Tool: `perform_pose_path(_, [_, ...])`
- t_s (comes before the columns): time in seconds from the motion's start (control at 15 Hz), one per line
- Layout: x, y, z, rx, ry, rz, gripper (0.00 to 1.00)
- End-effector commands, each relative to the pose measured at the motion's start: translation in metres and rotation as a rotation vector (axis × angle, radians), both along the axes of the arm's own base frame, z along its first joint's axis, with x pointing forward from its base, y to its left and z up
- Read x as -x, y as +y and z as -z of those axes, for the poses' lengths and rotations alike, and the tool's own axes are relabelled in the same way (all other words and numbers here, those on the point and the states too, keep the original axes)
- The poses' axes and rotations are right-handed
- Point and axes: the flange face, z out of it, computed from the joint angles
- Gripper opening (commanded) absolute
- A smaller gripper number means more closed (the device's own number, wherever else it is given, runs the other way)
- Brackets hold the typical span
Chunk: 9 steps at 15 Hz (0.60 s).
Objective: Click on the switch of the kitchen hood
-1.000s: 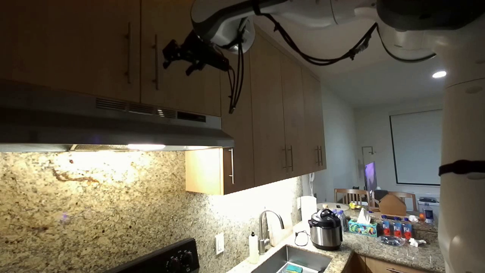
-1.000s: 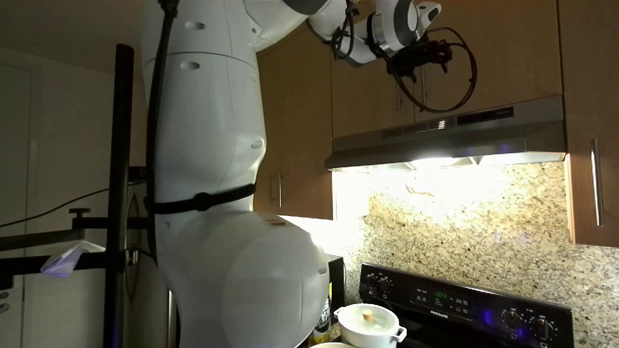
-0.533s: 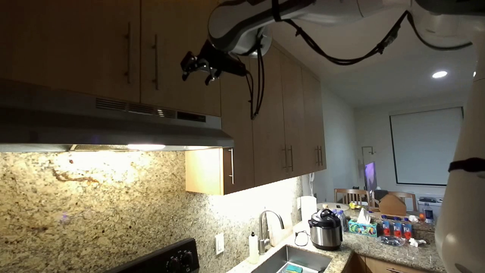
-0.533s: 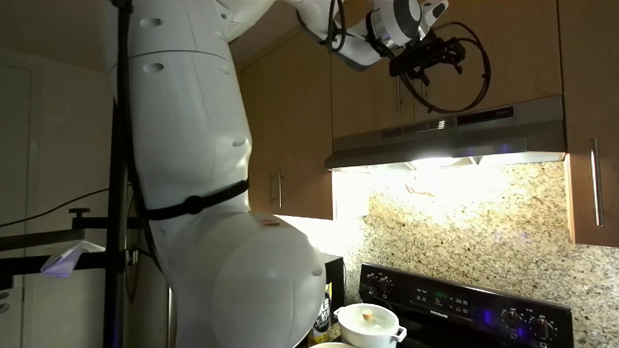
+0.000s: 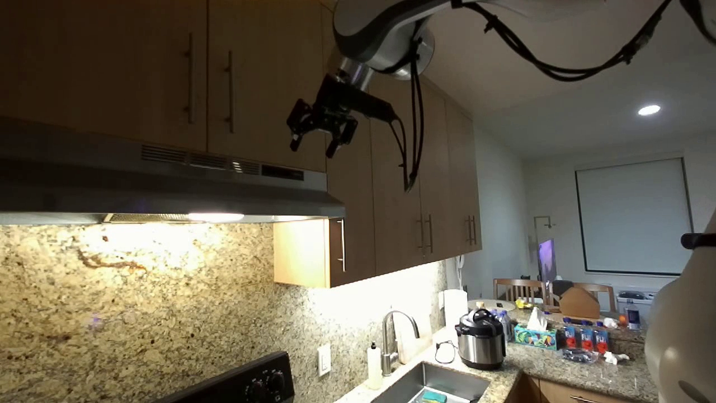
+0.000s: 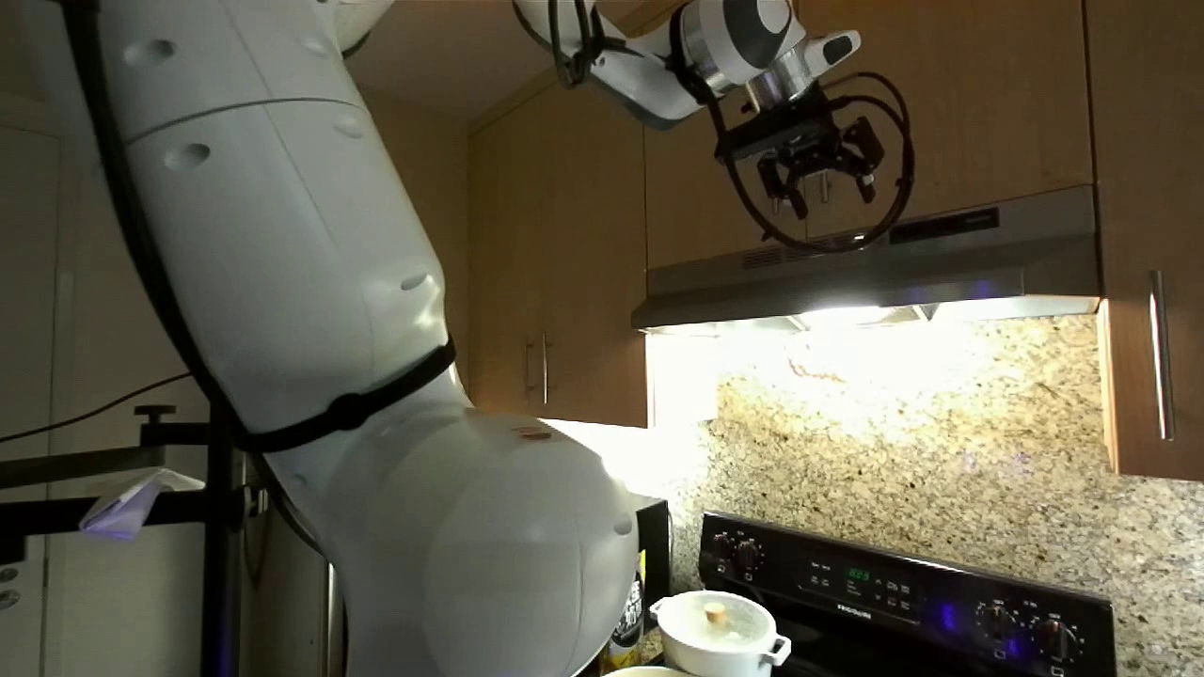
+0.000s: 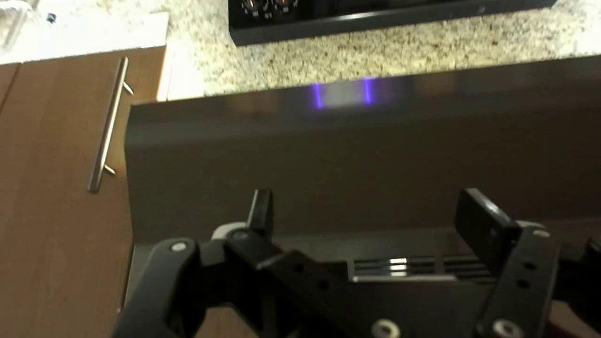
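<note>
In an exterior view, the white arm (image 6: 292,235) rises from a bulging joint (image 6: 527,555), leans toward that view's left edge and passes out of sight at the top; the forearm (image 6: 635,80) shows near the upper middle. The wrist (image 6: 738,38) is bent, and the black end effector (image 7: 368,211) hangs beneath it, angled downward in both exterior views. In the wrist view its 2 fingers (image 7: 261,213) stand well apart, tips roughly level.
</note>
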Motion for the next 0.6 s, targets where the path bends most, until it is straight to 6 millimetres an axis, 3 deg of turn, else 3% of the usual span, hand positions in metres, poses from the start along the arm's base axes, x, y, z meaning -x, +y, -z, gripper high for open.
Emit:
perform_pose_path(0.0, [0.03, -0.011, 0.032, 0.026, 0.181, -0.016, 1.0])
perform_pose_path(0.53, [0.038, -0.029, 0.101, -0.002, 0.631, -0.066, 1.0])
